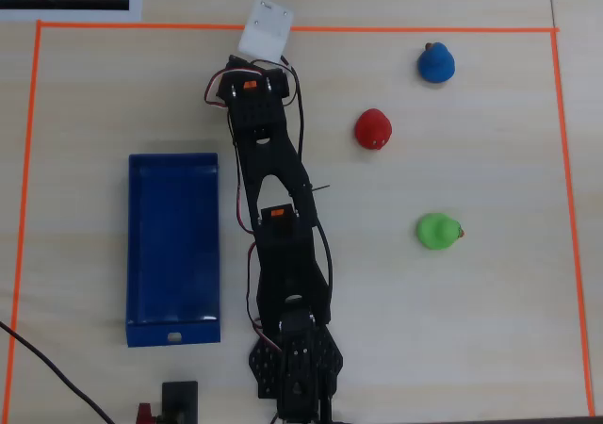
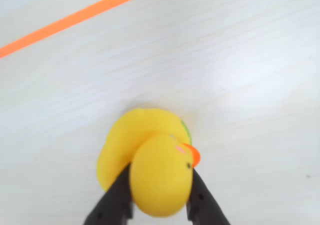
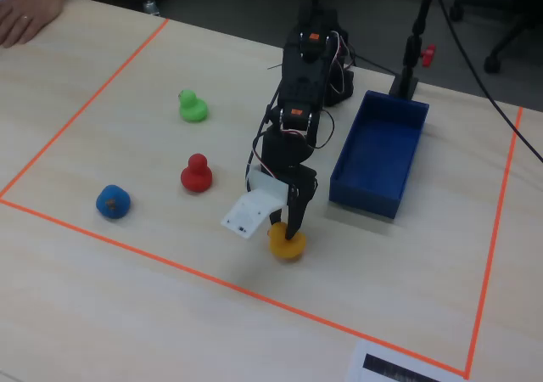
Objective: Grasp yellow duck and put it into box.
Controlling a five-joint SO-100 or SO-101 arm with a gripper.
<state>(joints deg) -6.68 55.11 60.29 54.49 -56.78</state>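
Right, wrist view first: the pincer (image 2: 160, 197) is clenched on the yellow duck (image 2: 150, 160), one black finger each side of the head, beak pointing right. Duck sits on the worktop (image 2: 240, 70), orange tape line (image 2: 75, 16) running beyond it.

In the fixed view the duck (image 3: 287, 243) is near the front tape edge, left of the near end of the box (image 3: 380, 155) and a bit apart from it, w/ the pincer (image 3: 288, 229) coming down on it from above. Not clear whether it's off the surface yet; looks like it's resting there.

Handling, as a guess: light, hollow, soft rubber, smooth & rounded, so it'll squash and could squirt out if pinched hard. Head grip is narrow; lower down across the body would prob. be steadier.

Farther off: red duck (image 3: 196, 173), blue duck (image 3: 113, 201) and green duck (image 3: 192, 106) stand to the left, well apart. Overhead, the arm hides the yellow one; box (image 1: 173, 247) looks empty.
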